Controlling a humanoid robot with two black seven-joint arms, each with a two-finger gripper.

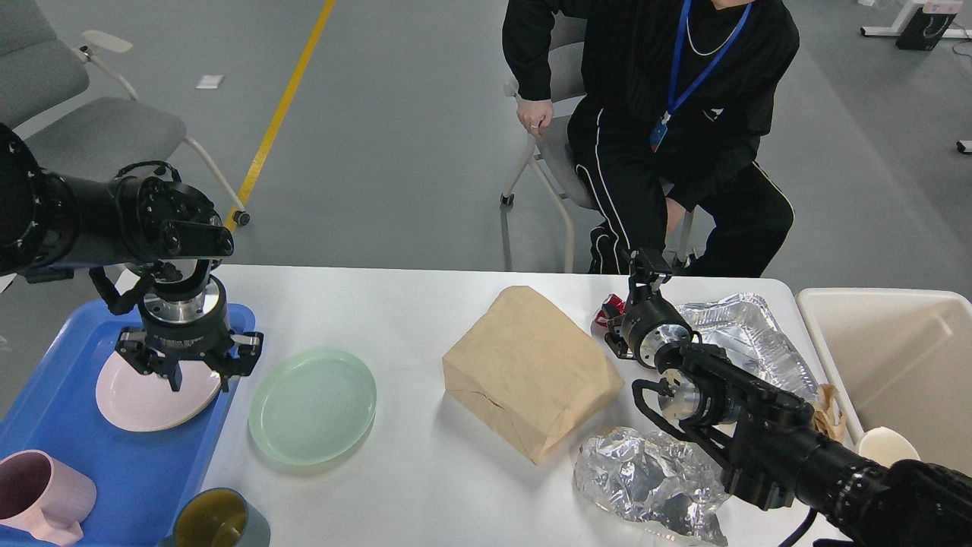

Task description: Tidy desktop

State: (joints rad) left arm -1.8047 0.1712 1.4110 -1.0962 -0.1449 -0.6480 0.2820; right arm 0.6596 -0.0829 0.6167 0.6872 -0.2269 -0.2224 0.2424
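The white desktop (425,319) carries a pale green plate (313,405), a brown paper bag (531,372), a foil tray (740,334), crumpled foil (653,479) and a red wrapper (610,310). My left gripper (200,380) points down with its fingers spread open and nothing between them. It hangs over the right edge of a pink plate (137,399) in the blue tray (61,425). My right gripper (645,266) stands at the table's far edge, just behind the red wrapper. It is small and dark, so its fingers cannot be told apart.
A pink mug (38,494) sits at the tray's front, a dark cup (220,520) beside it on the table. A beige bin (896,365) stands at the right, with a white cup (885,444) and crumpled brown paper (829,410) near it. A seated person (653,129) faces the far edge.
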